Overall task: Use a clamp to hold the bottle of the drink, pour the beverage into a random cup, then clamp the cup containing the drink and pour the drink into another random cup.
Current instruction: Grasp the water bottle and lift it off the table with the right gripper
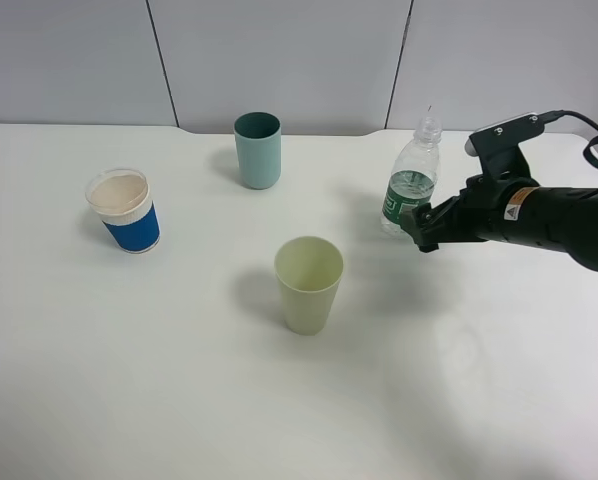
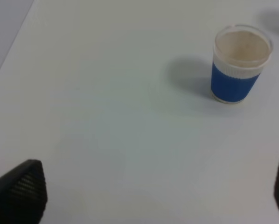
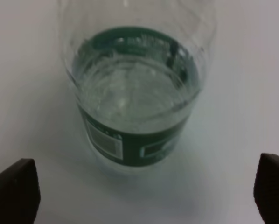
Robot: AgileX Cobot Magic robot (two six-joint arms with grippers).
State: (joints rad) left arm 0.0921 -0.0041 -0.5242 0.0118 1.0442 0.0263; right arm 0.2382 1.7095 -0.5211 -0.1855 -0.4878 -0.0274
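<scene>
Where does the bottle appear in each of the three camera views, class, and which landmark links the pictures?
Exterior high: the bottle stands right of centre, beside the right end effector.
Left wrist: not in it.
Right wrist: the bottle fills the middle, seen from above, between the open jaws.
Shared landmark: the white table, visible in all three views.

No legible text anywhere. Bottle (image 3: 135, 116): green label (image 3: 130, 145) carries pale printed panels, too blurred to read. Right arm (image 1: 564, 225): small orange-and-white sticker (image 1: 519, 199), too small to make out.
</scene>
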